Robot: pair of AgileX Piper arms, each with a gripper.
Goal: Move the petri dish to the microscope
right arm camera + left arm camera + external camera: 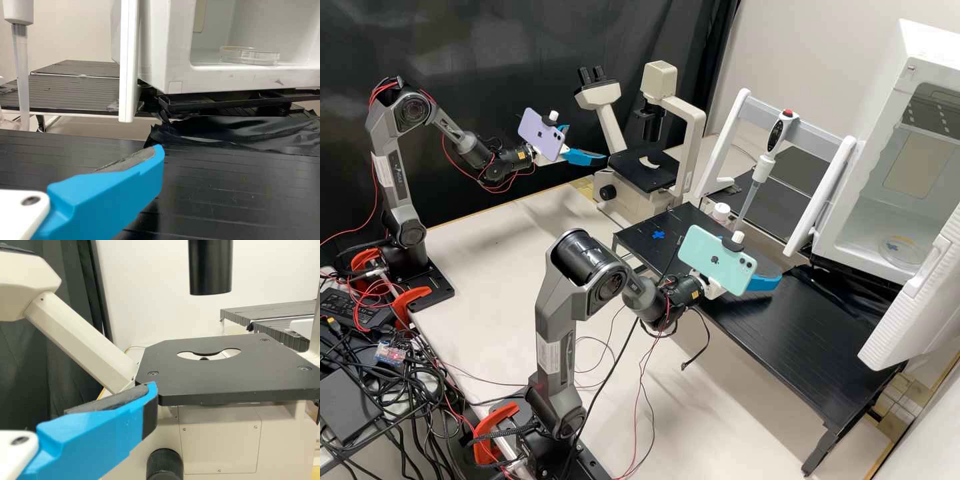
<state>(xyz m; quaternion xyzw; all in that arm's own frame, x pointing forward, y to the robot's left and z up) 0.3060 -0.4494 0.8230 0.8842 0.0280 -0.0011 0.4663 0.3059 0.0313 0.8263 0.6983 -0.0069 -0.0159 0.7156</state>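
In the high view the petri dish sits at right inside the open white cabinet; the right gripper is nearer, the left gripper beside the microscope stage. Left wrist view: fingers apart, facing the stage. Right wrist view: also apart, short of the dish. Fetching seems in hand; next, enter and pinch its rim.

In the high view, the room is bright. Soft shadows lie on the pale bench top at 5 o'clock. The black shelf shines at 4 o'clock.
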